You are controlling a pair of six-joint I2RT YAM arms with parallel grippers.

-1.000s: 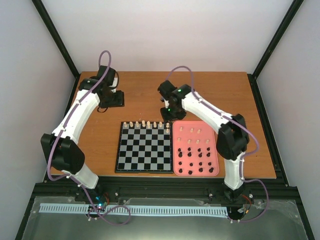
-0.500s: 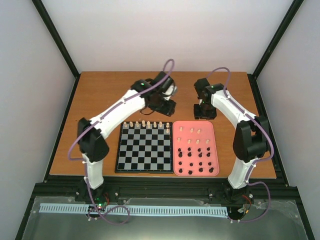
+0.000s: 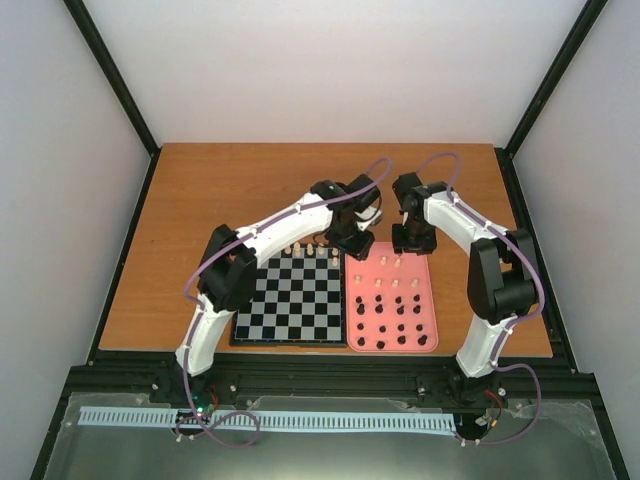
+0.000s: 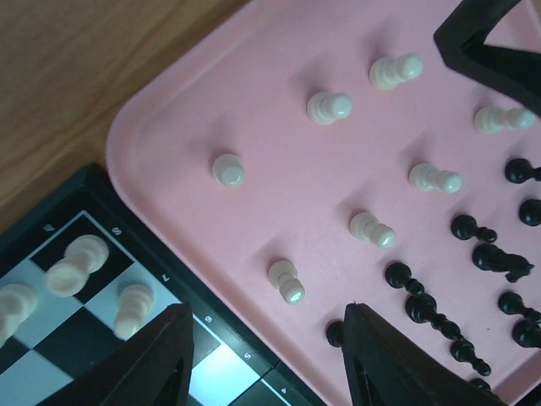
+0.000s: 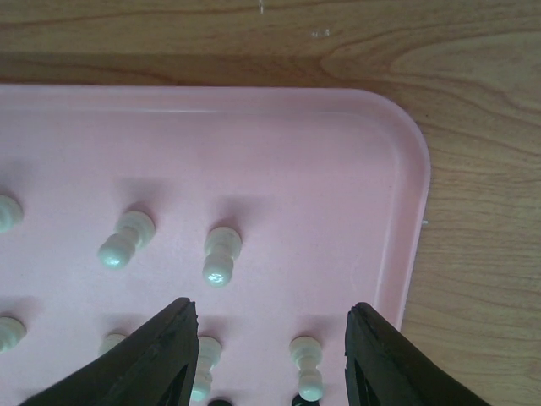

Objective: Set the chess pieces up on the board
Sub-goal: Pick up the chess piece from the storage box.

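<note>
"What just changed?"

"Both arms swung to the right. The left gripper hangs over the pink tray beside the board, half open and holding nothing. The right gripper too."

"And the pieces?"

"Some cream pieces wait in the tray with black pieces. Others already stand on the board. The arms are close and could bump."

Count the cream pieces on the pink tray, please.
7. Three cream pieces are in the tray's far row; four in the next row. More may be hidden.
</note>
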